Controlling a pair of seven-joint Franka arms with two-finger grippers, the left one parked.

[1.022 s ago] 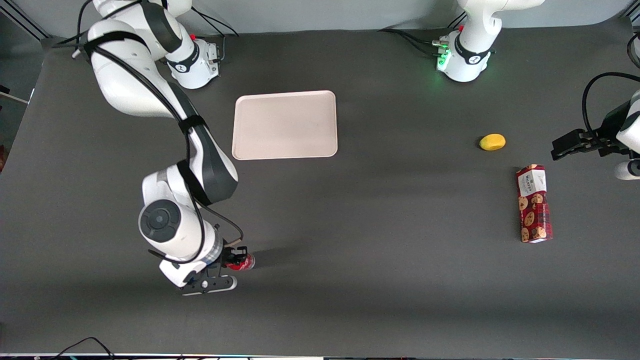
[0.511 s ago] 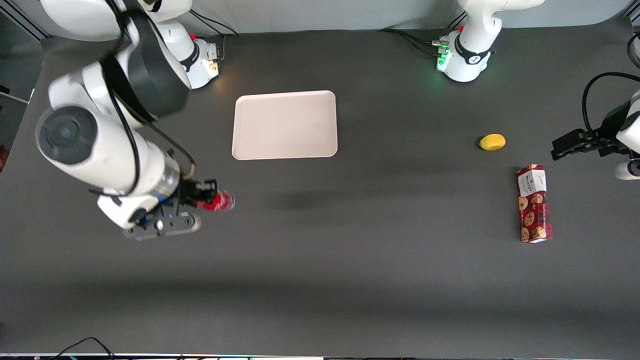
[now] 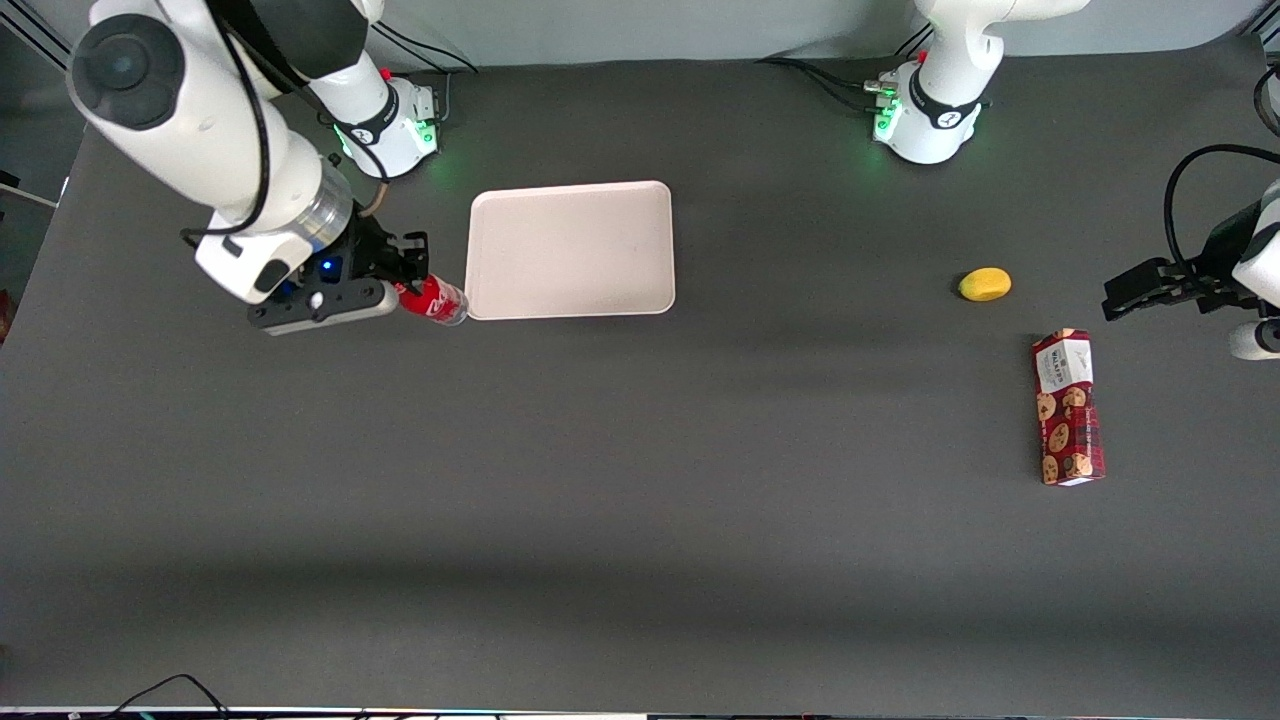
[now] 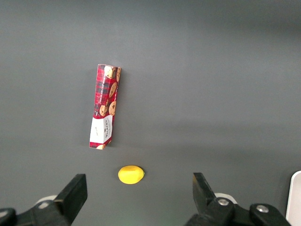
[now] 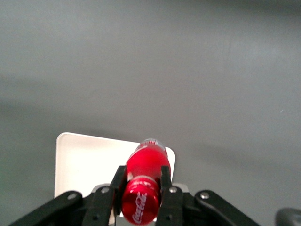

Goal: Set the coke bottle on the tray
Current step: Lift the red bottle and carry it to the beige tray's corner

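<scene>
My right gripper (image 3: 408, 275) is shut on the coke bottle (image 3: 434, 300), a small bottle with a red cap and red label, held high above the table with its clear base pointing down. It hangs just beside the corner of the tray (image 3: 570, 250) that is nearest the front camera on the working arm's end. The tray is flat, pale pink-beige, with a low rim, and bare. In the right wrist view the coke bottle (image 5: 143, 183) sits between the black fingers (image 5: 117, 181), with a tray (image 5: 89, 162) corner below it.
A yellow lemon-like fruit (image 3: 985, 284) and a red cookie box (image 3: 1068, 407) lie toward the parked arm's end of the table. Both arm bases (image 3: 395, 125) stand at the table's back edge.
The right arm has lifted the coke bottle off the table near the front camera and carried it away from the camera, up to the tray's near corner.
</scene>
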